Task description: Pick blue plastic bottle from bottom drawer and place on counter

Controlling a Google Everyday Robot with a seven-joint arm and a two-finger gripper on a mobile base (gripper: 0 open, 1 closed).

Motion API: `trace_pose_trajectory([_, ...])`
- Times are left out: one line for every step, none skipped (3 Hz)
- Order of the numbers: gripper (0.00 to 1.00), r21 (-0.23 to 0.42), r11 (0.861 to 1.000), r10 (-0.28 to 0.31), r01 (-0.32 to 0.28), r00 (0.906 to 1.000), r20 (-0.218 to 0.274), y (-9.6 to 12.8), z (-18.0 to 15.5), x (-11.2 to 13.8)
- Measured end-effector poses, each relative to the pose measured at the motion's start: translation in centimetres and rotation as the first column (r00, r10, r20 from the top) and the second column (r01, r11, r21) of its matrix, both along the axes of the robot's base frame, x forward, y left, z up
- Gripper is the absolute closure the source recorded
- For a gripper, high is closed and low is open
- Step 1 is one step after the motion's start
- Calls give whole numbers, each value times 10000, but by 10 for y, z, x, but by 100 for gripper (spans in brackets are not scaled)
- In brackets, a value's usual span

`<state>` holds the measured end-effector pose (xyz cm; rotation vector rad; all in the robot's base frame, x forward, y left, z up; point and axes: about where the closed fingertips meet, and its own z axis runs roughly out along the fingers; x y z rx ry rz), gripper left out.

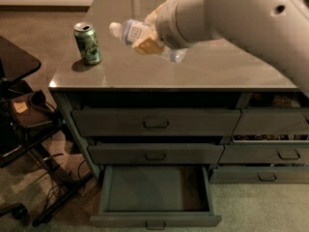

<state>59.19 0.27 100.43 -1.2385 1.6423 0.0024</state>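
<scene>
My gripper [150, 37] is shut on the blue plastic bottle [133, 33] and holds it on its side in the air above the counter [145, 71], white cap pointing left. The bottle's base end [175, 56] sticks out below the white arm [231, 18]. The bottom drawer [157, 192] stands pulled open and empty at the lower middle of the left column. The arm hides the far right part of the counter.
A green soda can [87, 43] stands upright on the counter's left side, a little left of the bottle's cap. Two shut drawers [155, 123] sit above the open one. A black side table [14, 62] and a stand with cables are at the left.
</scene>
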Motion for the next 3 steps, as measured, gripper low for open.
trace_pose_trajectory([100,-36,10000,-16,16,10000,10,-1,-2,2])
trace_pose_trajectory([100,-51,9999,-104,102,9996,-245,3,-10,30])
trace_pose_trajectory([100,-130,9943,-1064,1056,9885,-1073,-22,-38,104])
